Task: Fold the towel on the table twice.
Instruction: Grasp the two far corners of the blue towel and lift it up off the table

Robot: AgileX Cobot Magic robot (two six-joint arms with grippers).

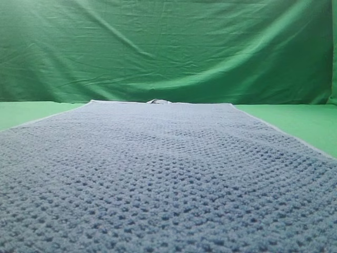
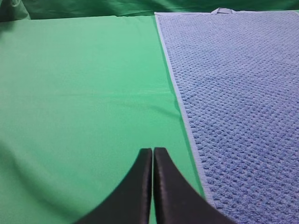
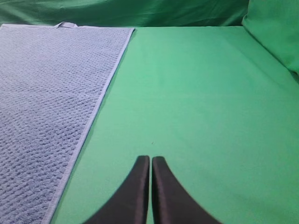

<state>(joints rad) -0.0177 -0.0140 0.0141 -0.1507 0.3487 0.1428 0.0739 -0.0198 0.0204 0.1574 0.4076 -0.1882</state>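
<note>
Both jaws are closed and empty — the towel lies between them, long axis toward the bench's far edge.

Towel: blue-grey waffle weave, pale hem, spread flat and unfolded on green-clothed counter. Small white tag at far edge. Counter bare on both sides.

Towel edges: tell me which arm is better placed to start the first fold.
Left, narrowly. The left gripper, shut, sits close beside the towel hem. The right gripper, also shut, stands farther out over bare table. Both hold nothing, and a fold this wide likely needs both.
</note>
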